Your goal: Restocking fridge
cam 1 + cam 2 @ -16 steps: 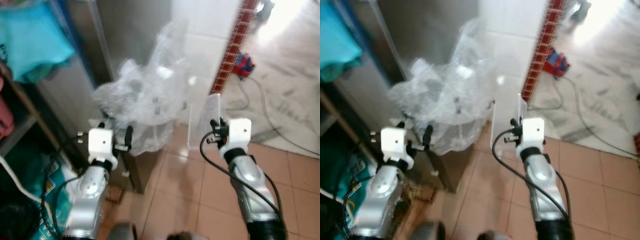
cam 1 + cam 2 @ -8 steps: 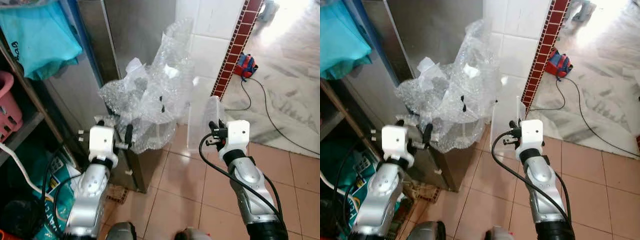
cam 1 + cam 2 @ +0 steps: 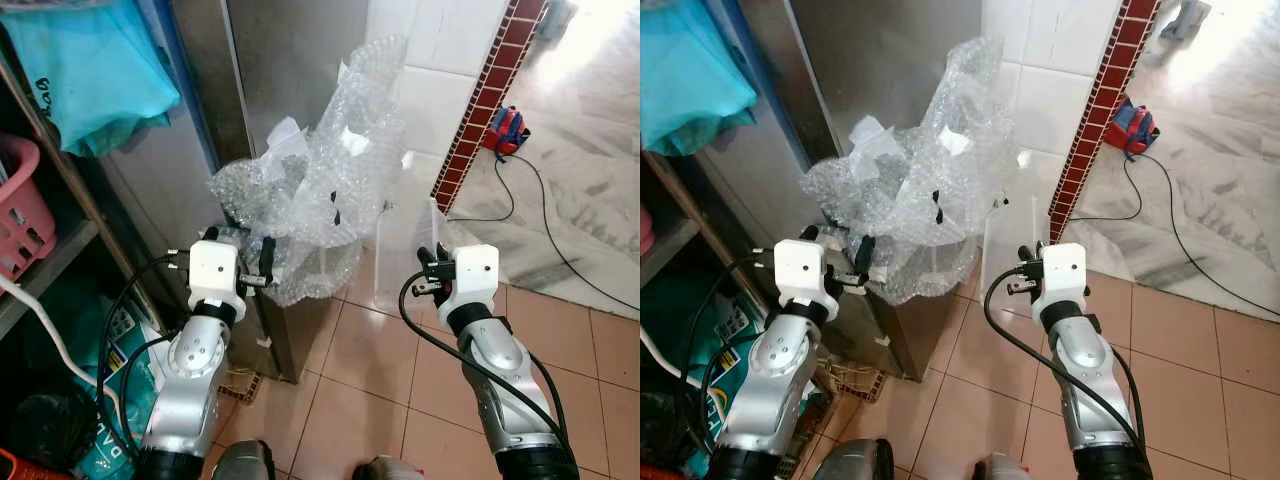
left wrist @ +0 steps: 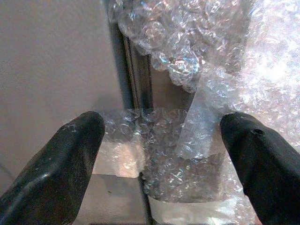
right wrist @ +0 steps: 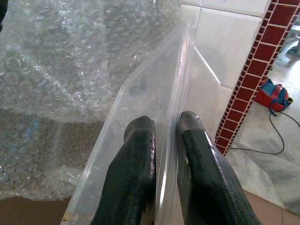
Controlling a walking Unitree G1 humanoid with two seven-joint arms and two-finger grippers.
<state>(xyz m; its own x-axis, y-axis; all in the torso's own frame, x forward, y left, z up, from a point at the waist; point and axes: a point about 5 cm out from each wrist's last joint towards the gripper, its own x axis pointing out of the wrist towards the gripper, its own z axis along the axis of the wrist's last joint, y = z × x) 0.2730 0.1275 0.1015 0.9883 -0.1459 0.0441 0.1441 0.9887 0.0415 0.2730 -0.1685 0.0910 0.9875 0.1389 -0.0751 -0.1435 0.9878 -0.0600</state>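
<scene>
Hazards, from the 9 o'clock side to the 3 o'clock side. The left gripper (image 4: 159, 154) is spread wide, its two black fingers (image 4: 51, 173) apart on either side of a crumpled heap of clear bubble wrap (image 3: 310, 200) and closed on nothing. The heap hangs at 12 o'clock from that gripper, against the tall brushed-steel fridge wall (image 3: 280, 70). If the arm advances, loose film could probably snag on a finger and drag the heap off the fridge.

The right gripper (image 5: 164, 136) is pressed together on the edge of a clear rigid plastic tray (image 5: 154, 140), one finger on each face of the thin wall. The grip sits on one edge only, so the tray may pivot or slip out if the arm swings quickly. The tray could also catch the bubble wrap, which lies just beside it at 9 o'clock.

Task item appearance: the tray is colourless and nearly invisible against the white wall tiles (image 3: 440, 50). It is held on edge above the terracotta floor tiles (image 3: 380, 400), at 12 o'clock from the right wrist. It appears empty, undamaged and lightweight.
</scene>
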